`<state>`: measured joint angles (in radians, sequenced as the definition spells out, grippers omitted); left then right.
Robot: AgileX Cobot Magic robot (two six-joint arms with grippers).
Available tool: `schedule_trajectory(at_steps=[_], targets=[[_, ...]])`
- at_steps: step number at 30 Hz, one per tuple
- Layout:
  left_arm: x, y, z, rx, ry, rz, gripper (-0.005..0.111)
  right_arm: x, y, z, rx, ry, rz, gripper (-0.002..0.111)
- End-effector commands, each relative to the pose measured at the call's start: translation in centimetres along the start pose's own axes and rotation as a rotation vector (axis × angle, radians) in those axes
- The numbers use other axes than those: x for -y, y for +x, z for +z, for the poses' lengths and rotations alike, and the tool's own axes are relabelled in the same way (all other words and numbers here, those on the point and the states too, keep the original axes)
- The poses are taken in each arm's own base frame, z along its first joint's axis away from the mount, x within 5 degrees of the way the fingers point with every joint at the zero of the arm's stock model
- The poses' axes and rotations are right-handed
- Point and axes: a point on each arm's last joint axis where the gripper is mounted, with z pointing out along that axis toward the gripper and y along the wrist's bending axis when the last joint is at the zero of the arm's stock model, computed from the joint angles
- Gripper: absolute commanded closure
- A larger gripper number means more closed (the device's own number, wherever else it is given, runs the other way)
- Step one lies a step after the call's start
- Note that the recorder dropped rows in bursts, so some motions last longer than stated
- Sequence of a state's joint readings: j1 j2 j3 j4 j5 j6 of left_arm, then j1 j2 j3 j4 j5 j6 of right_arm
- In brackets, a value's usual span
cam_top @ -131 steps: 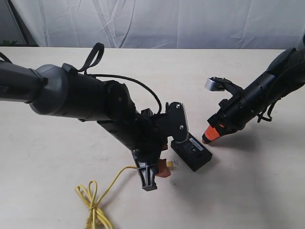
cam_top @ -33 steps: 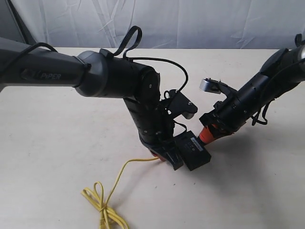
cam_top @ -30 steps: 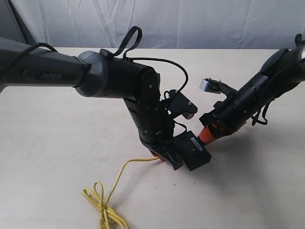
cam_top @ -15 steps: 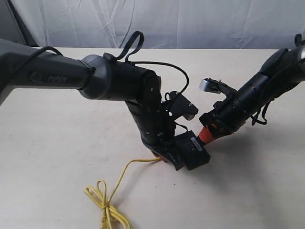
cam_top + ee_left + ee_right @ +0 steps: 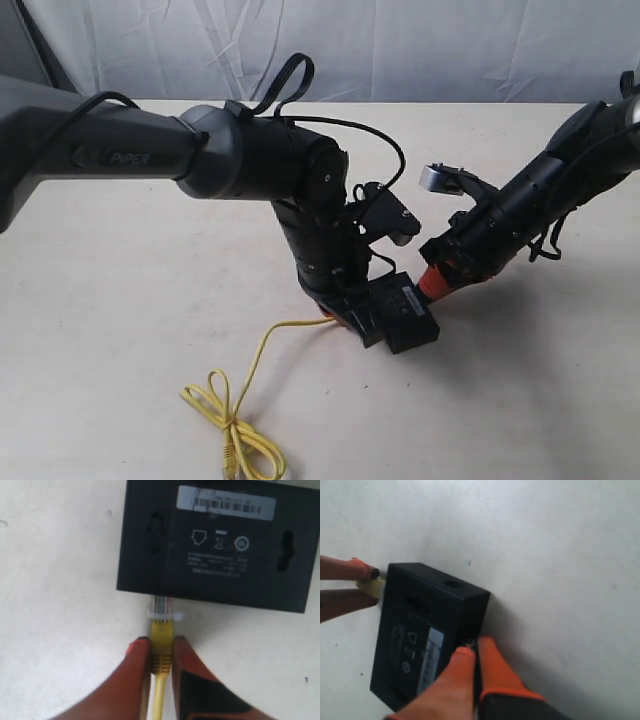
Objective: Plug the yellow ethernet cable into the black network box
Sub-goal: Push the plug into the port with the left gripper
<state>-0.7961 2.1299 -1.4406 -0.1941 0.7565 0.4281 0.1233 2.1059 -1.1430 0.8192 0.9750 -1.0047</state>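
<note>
The black network box (image 5: 407,318) lies flat on the table, white label (image 5: 226,502) up. My left gripper (image 5: 161,647) is shut on the yellow boot of the yellow ethernet cable (image 5: 161,639). Its clear plug (image 5: 161,611) meets the box's (image 5: 215,545) side wall; how deep it sits I cannot tell. The cord runs back to a knotted loop (image 5: 232,432) near the table's front. My right gripper (image 5: 473,648), fingers shut together with nothing between them, presses its orange tips against the opposite side of the box (image 5: 427,625). In the exterior view it (image 5: 432,286) touches the box's far right edge.
The pale table (image 5: 120,330) carries only the box and the cable. A white curtain (image 5: 400,45) hangs behind it. The left arm's thick black body (image 5: 250,170) and its black cables (image 5: 285,80) arch over the table's middle.
The left arm has shifted right and pushed the plug end up to the box, dragging the yellow loop rightwards. The right gripper came against the box earlier and has stayed there.
</note>
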Motion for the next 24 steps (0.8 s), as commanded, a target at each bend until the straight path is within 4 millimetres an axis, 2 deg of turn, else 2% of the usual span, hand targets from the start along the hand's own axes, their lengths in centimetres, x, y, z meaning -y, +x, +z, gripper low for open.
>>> schedule_trajectory(at_steps=[1,18,24], targets=[[0.05,0.01,-0.15,-0.020,-0.010,0.027,0.107,0.02,0.00,-0.04,0.005,0.005,-0.020,0.109],[0.34,-0.66,-0.17,0.054,0.021,0.006,0.107,-0.31,-0.18,0.13,0.014,-0.008,-0.032,0.109],[0.14,-0.68,0.80,0.059,0.013,0.014,0.107,-0.38,-0.16,0.13,0.012,-0.016,-0.044,0.109]])
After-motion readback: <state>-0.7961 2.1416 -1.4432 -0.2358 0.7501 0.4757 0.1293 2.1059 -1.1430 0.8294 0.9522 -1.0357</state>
